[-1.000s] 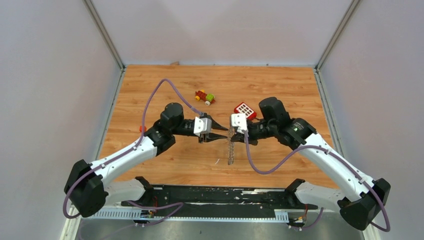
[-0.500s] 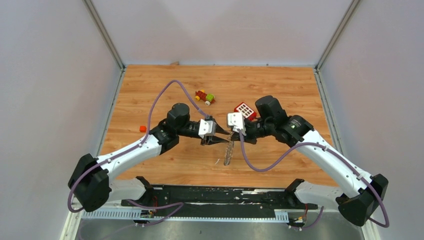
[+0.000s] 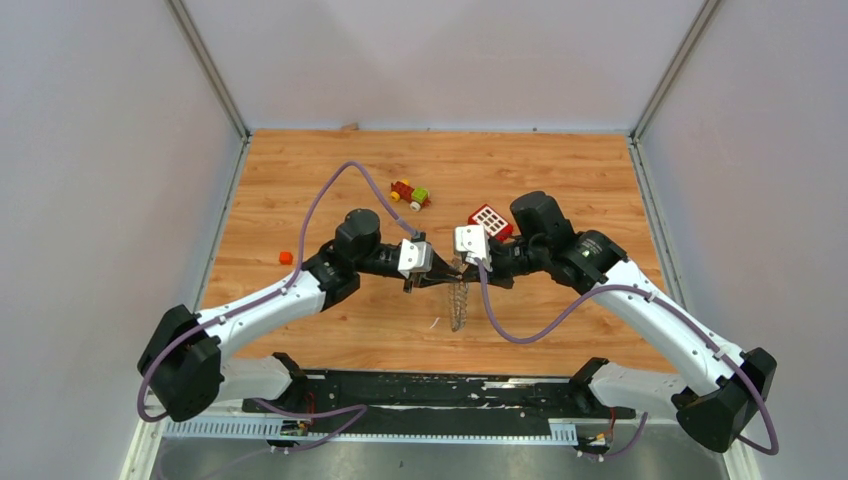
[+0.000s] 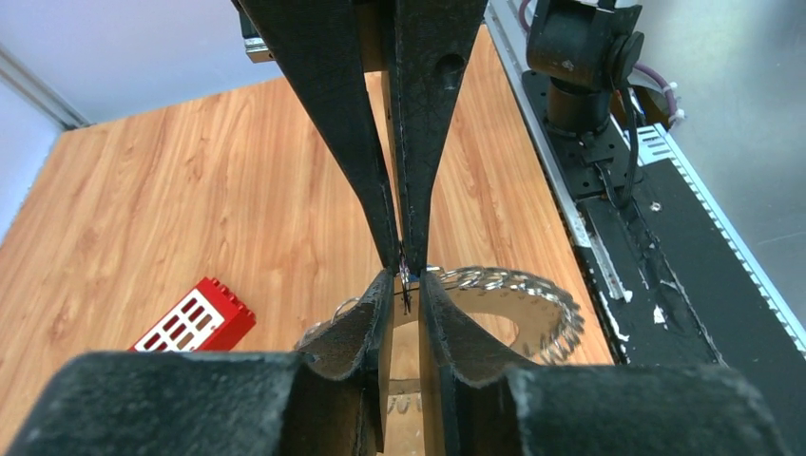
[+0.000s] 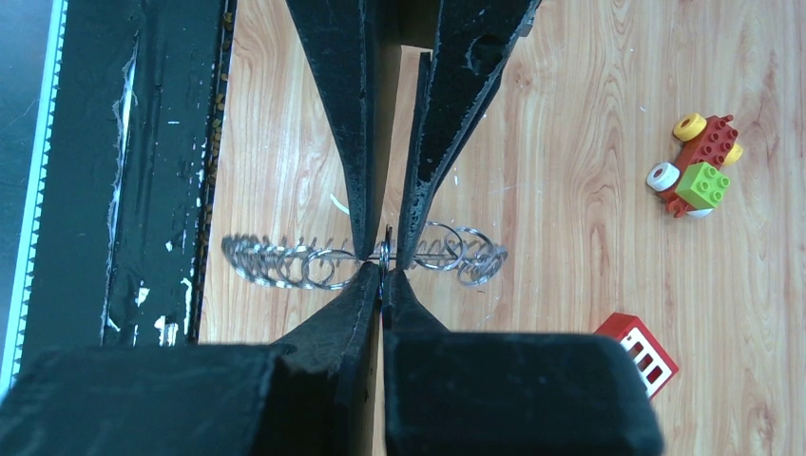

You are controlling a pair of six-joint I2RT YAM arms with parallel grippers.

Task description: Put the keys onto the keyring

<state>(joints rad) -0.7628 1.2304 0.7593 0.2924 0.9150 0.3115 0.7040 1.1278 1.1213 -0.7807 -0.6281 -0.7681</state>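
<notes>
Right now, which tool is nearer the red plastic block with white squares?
Right. The right tool is close by the red plastic block with white squares, gripping the grey toothed metal keyring; the left tool meets it from farther left.

No letters, numbers, brand marks or signs are showing clearly enough to read in any of the three views. The red block (image 3: 490, 219) is showing only a grid of plain white squares (shapes, not characters).
</notes>
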